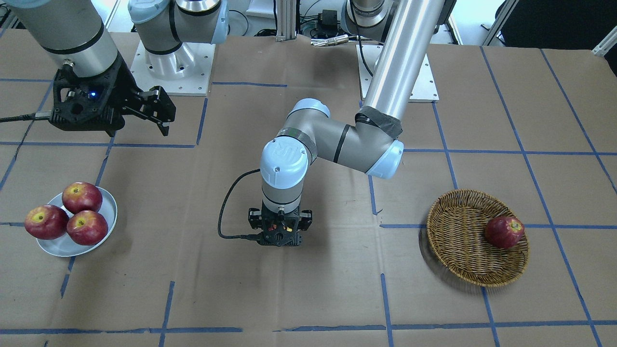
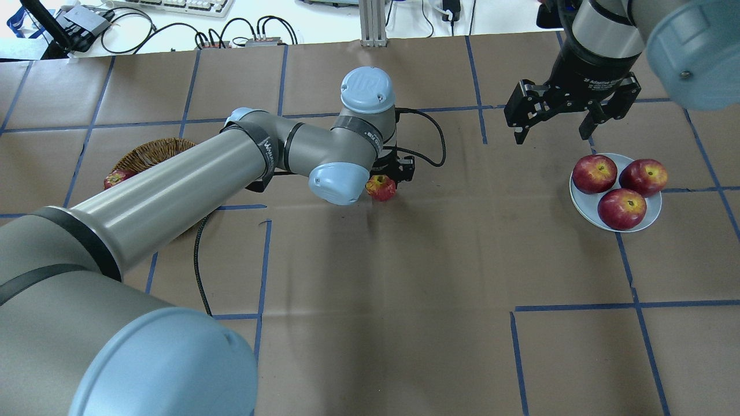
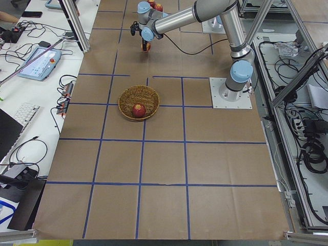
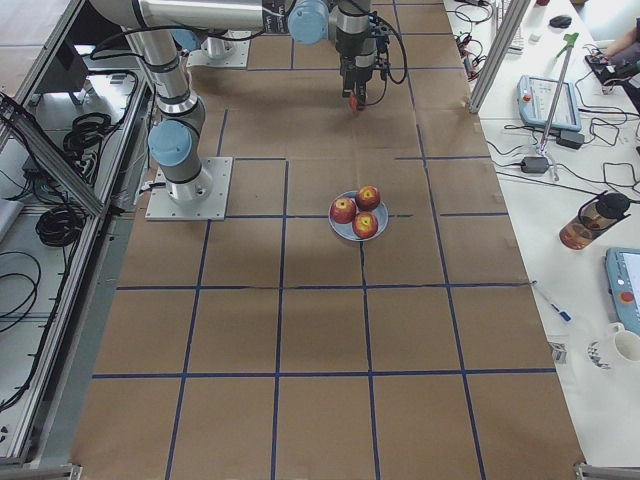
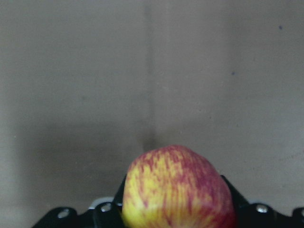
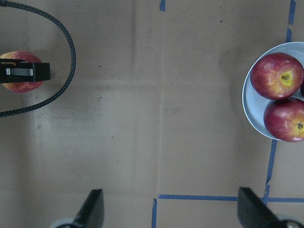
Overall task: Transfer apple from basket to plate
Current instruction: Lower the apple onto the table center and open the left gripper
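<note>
My left gripper (image 2: pixel 392 175) is shut on the paler apple (image 2: pixel 381 188), red streaked with yellow, and holds it over the middle of the table. The left wrist view shows this apple (image 5: pixel 178 190) close up between the jaws, with bare paper below. The wicker basket (image 1: pixel 453 205) lies on the left arm's side and holds one dark red apple (image 1: pixel 503 232). The small pale plate (image 2: pixel 583 209) carries three dark red apples (image 2: pixel 622 208). My right gripper (image 2: pixel 554 136) hangs open and empty just beyond the plate.
The table is covered in brown paper with blue tape lines. The left arm's black cable (image 1: pixel 226 212) loops beside its wrist. The right wrist view shows the plate's rim (image 6: pixel 247 102) at its right edge.
</note>
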`<action>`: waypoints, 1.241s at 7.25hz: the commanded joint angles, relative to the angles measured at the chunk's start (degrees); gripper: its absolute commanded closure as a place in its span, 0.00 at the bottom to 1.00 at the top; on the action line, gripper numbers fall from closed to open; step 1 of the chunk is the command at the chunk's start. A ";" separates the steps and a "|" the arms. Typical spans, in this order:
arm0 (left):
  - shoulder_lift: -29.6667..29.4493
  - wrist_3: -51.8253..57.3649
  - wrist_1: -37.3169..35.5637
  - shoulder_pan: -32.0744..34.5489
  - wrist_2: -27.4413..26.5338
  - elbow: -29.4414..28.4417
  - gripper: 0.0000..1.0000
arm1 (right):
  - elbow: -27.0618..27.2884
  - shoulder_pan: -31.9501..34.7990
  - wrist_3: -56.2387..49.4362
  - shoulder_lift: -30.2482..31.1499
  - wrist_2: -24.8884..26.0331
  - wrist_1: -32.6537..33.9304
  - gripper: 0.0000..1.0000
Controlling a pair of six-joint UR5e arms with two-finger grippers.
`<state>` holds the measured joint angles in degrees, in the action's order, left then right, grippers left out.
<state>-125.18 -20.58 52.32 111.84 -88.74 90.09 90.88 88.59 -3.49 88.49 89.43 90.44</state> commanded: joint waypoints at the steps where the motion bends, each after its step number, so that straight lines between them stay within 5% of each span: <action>1: -0.06 0.01 -0.02 0.13 -0.03 0.35 0.36 | 0.00 0.00 -0.03 -0.07 0.04 0.00 0.00; 2: 0.11 -0.07 0.15 0.04 -0.12 0.35 0.12 | 0.00 0.00 -0.03 0.01 0.04 0.00 0.00; 3: 0.20 -0.25 0.24 0.04 -0.20 0.61 0.02 | 0.00 0.00 -0.03 0.01 0.04 0.00 0.00; 5: 1.60 -0.07 0.59 -0.13 -0.20 0.97 0.02 | 0.00 0.00 -0.03 0.01 0.04 0.00 0.00; 9: 20.62 14.12 25.06 -11.87 -0.20 -2.03 0.02 | -0.35 0.09 0.58 -0.60 -0.22 0.17 0.00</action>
<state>-111.37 -12.46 70.34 104.79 -88.89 87.81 90.75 88.60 -3.34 88.28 89.35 90.52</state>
